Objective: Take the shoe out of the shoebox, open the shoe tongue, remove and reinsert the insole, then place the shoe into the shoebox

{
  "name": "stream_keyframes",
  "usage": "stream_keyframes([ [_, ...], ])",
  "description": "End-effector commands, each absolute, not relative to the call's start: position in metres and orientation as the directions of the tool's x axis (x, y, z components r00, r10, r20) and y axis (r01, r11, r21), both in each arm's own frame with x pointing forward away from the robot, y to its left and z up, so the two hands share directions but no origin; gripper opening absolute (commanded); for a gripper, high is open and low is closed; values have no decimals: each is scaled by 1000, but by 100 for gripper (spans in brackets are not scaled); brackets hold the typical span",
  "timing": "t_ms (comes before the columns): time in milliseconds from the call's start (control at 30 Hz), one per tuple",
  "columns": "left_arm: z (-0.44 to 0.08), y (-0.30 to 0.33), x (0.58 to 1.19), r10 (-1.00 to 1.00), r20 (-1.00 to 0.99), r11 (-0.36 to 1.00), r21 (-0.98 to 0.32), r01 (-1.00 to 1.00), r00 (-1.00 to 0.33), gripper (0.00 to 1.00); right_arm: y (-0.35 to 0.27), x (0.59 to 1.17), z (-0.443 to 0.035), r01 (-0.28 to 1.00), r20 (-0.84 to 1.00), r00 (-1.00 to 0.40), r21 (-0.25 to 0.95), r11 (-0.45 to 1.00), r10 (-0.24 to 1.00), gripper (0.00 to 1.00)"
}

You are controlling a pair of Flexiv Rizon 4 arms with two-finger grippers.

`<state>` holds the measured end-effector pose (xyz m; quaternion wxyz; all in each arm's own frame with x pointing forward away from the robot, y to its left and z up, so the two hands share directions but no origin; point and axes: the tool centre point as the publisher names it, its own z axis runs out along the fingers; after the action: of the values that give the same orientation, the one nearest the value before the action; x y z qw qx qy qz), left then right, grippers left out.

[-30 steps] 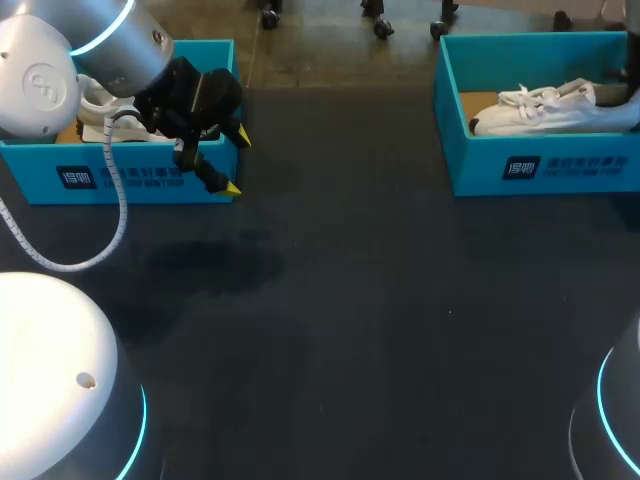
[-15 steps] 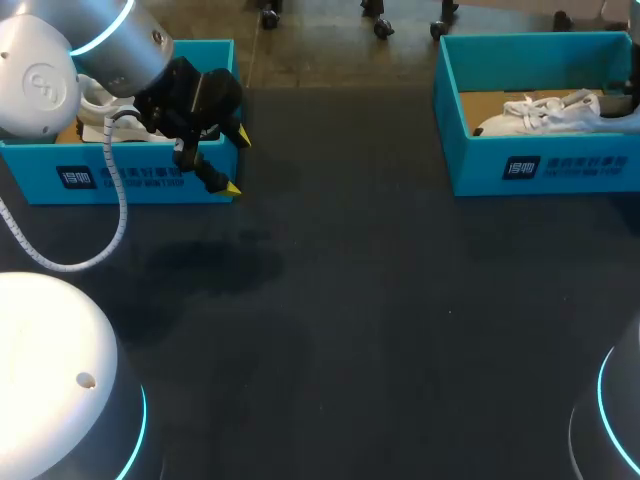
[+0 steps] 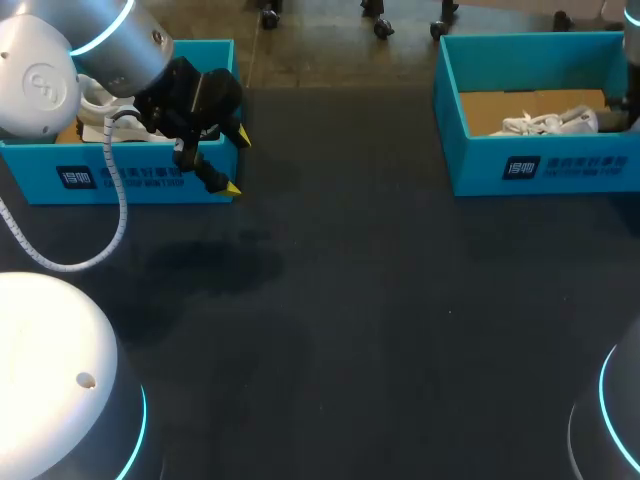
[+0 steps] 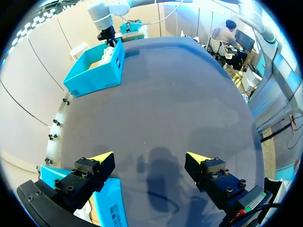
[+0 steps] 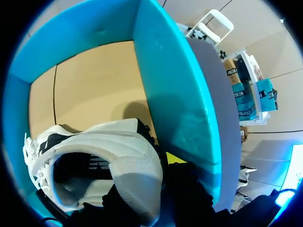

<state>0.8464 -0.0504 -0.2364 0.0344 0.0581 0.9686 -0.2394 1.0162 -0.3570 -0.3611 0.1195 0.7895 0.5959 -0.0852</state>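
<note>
A white shoe (image 3: 545, 122) lies in the right blue shoebox (image 3: 540, 170) on its cardboard floor. In the right wrist view my right gripper (image 5: 154, 165) is shut on the heel collar of the shoe (image 5: 94, 156). One yellow tip shows outside the heel, next to the box wall (image 5: 175, 94); the other finger is hidden inside the shoe. My left gripper (image 3: 238, 164) hangs open and empty over the right end of the left shoebox (image 3: 120, 175), which holds another white shoe (image 3: 95, 100). The left wrist view shows the left gripper (image 4: 150, 157) with its jaws wide apart above the dark table.
The dark table top (image 3: 380, 320) stretches between the two boxes. A white cable (image 3: 110, 230) loops from my left arm over the front of the left box. The right box (image 4: 94, 71) and my right arm (image 4: 106, 21) sit far to the right of the left gripper.
The shoe in the right box has been lowered behind the front wall of the box, so less of it shows. The left arm has not moved.
</note>
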Motion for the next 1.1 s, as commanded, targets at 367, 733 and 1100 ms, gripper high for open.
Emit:
stream_keyframes([
  [367,-236,-51,846,97,-94,880,-456,129,-991,100,-354,1020,-365,959,-275,283,85,-270,919,43],
  [733,-236,-51,846,97,-94,880,-456,129,-991,100,-342,1016,-341,953,-258,302,112,-282,918,85],
  [1100,-236,-51,846,97,-94,880,-456,129,-991,100,-328,1018,-289,935,-232,339,194,-299,911,100],
])
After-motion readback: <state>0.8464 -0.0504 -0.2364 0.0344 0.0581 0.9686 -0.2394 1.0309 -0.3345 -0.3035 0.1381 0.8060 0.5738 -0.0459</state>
